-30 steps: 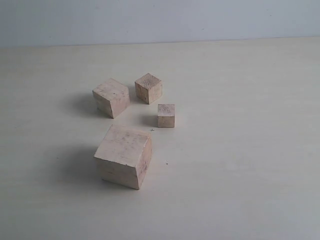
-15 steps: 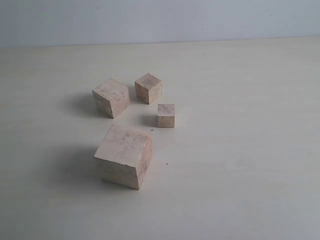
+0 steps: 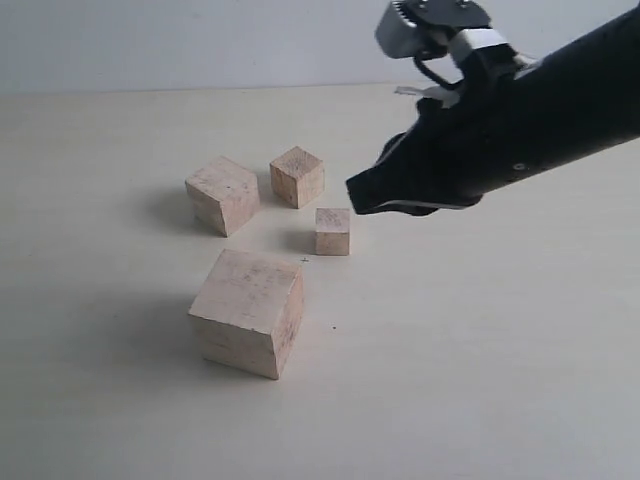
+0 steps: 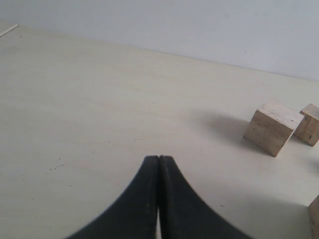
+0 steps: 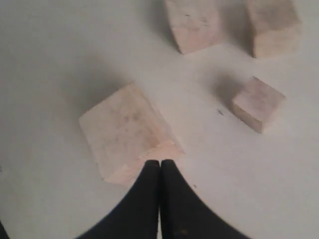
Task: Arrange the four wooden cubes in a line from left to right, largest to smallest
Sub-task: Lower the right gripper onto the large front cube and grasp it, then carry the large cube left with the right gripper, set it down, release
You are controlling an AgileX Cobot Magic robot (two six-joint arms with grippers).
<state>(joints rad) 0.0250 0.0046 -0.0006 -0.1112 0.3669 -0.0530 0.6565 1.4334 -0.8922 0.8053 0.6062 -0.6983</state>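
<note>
**Right arm enters over the cubes**

Right gripper [image 3: 354, 194]: black fingers pressed together, nothing between them, same in its wrist view [image 5: 160, 165]. We see it aloft, just right of the third cube [image 3: 297, 176] and over the smallest cube [image 3: 332, 231] in the exterior view. Left gripper [image 4: 158, 160]: fingers also pressed together, empty, high over bare tabletop.

Change: half a second ago neither arm showed in the exterior view; the right arm [image 3: 520, 120] now reaches in from the upper right. We find all four cubes where they were.

Layout: largest cube [image 3: 247, 312] stands nearest the camera, apart from the rest. Behind it a loose cluster: second-largest cube [image 3: 222, 194] at left, third beside it, smallest to the right. None touch; no row.

Room: broad table [image 3: 480, 380] right and front of the cluster; wall [image 3: 200, 40] behind.

Surfaces: pale raw wood, faint grain, scuffed, sharp-edged; table smooth, cream, matte.
</note>
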